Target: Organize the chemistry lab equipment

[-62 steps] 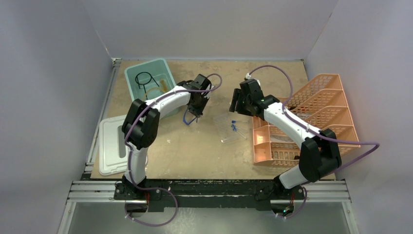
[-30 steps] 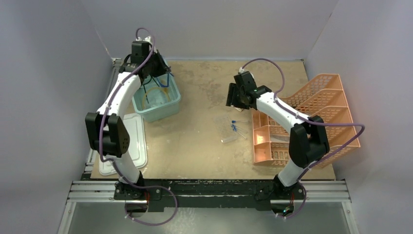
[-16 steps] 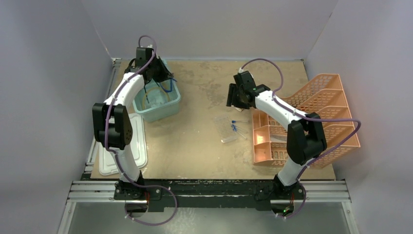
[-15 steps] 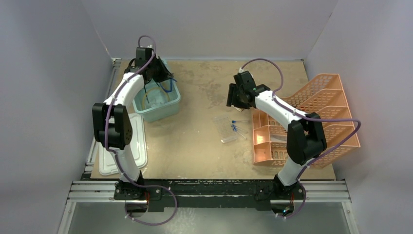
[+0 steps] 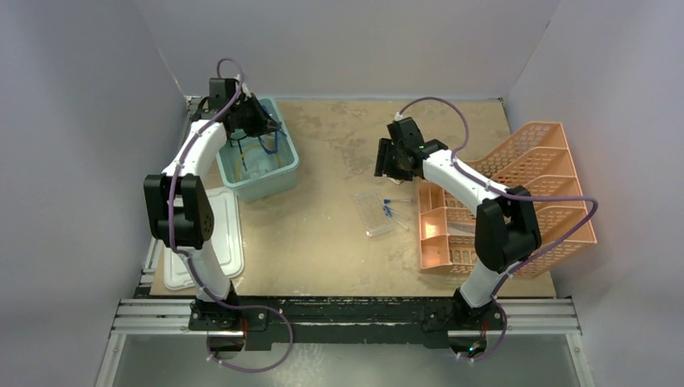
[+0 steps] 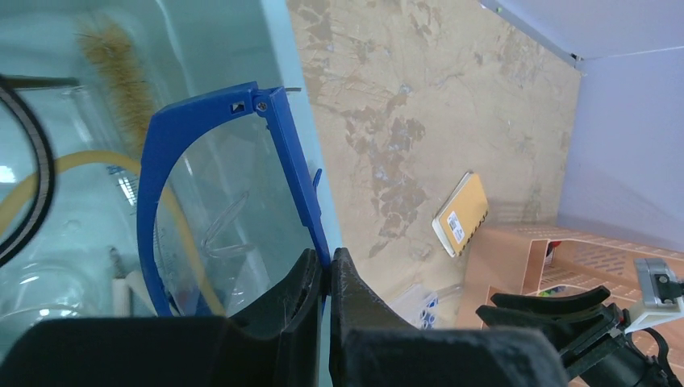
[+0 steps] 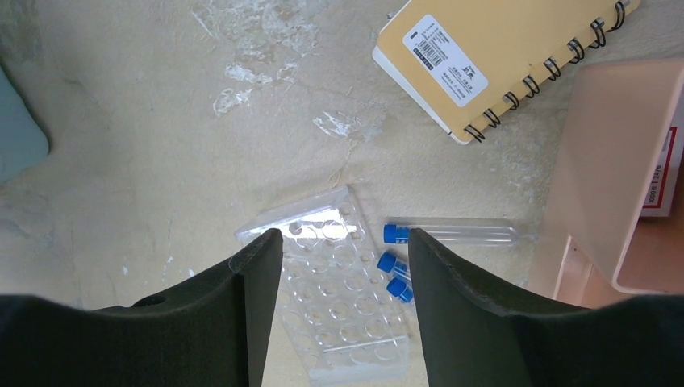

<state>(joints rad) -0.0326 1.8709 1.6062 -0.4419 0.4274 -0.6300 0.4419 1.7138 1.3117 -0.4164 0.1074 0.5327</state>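
**Goggles pinched over the tub, right fingers wide above the rack**

There is a white barcode label on the yellow spiral notebook (image 7: 492,64), and its print is too small for me to read. A box (image 7: 663,173) with a red-edged label sits in the tray (image 7: 597,153), also unreadable.

My left gripper (image 6: 327,262) is closed tight on the thin blue temple arm of the goggles (image 6: 202,185), 1 finger pressed on each side of it. The goggles, a blue plastic frame with a clear curved lens, hang over the inside of the teal tub (image 6: 274,89). Under them in the tub I see amber tubing (image 6: 89,155) in a loop, a bristly tan brush (image 6: 121,68) and part of a black wire ring (image 6: 42,181).

My right gripper (image 7: 343,235) stands wide and holds nothing. It hovers above the rack (image 7: 347,314), clear plastic with rows of round holes, lying on the mottled tan table (image 7: 145,145). 3 blue-capped clear tubes (image 7: 452,233) lie just beside the rack, on the side of the orange mesh tray.
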